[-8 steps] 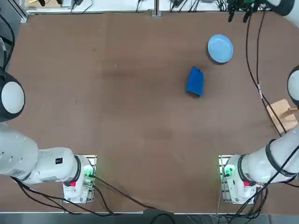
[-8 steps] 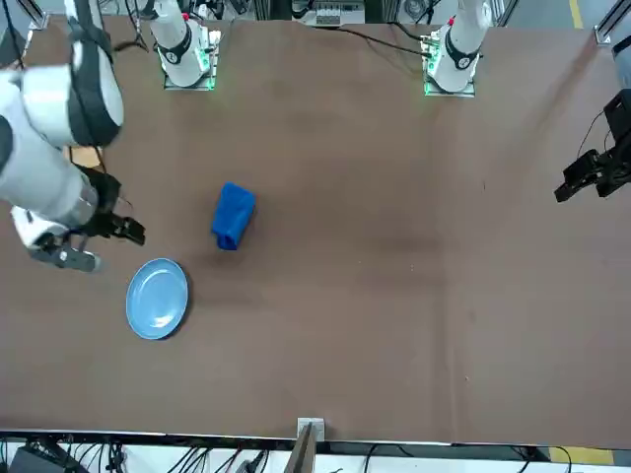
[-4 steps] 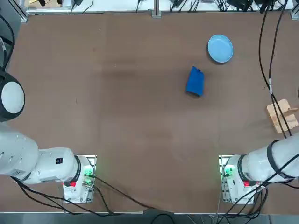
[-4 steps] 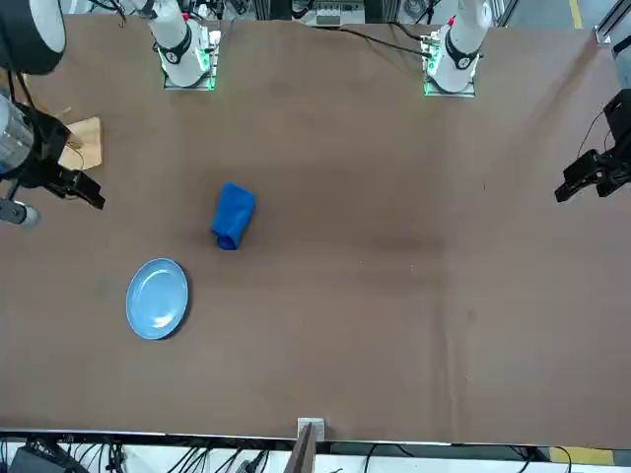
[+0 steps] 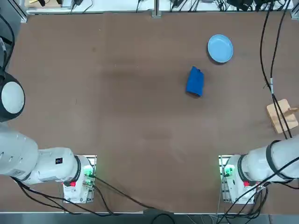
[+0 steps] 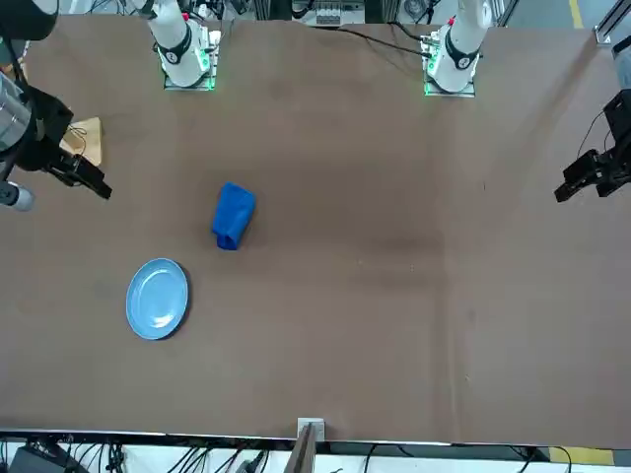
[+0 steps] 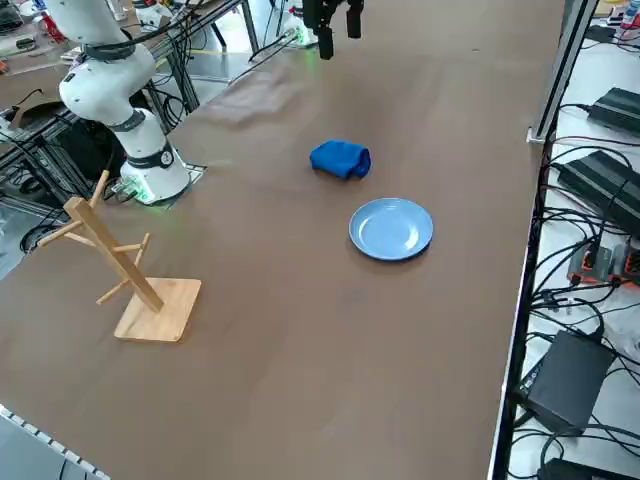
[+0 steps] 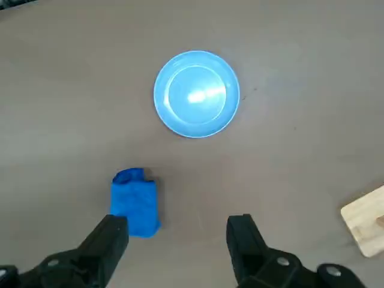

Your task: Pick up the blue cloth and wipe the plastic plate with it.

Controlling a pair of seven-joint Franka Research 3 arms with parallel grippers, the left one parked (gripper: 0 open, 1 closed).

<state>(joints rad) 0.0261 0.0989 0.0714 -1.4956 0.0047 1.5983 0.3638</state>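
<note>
Bare brown table (image 5: pixel 117 116): soft, bunchy blue cloth (image 5: pixel 195 81) lies near the plastic plate (image 5: pixel 220 48), likely best pinched at its raised middle; right gripper (image 8: pixel 177 243), fingers spread and empty, hangs high above.

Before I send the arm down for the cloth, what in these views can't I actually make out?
- Right gripper: open in the wrist view, high above the table. The front view cuts it at the picture's edge.
- Blue cloth: folds and underside hidden by its own bulk in every view.
- Plastic plate: any dirt on it is too small to see; glare covers its centre in the wrist view.
- Wooden stand: cut by the edge in the wrist view.
</note>
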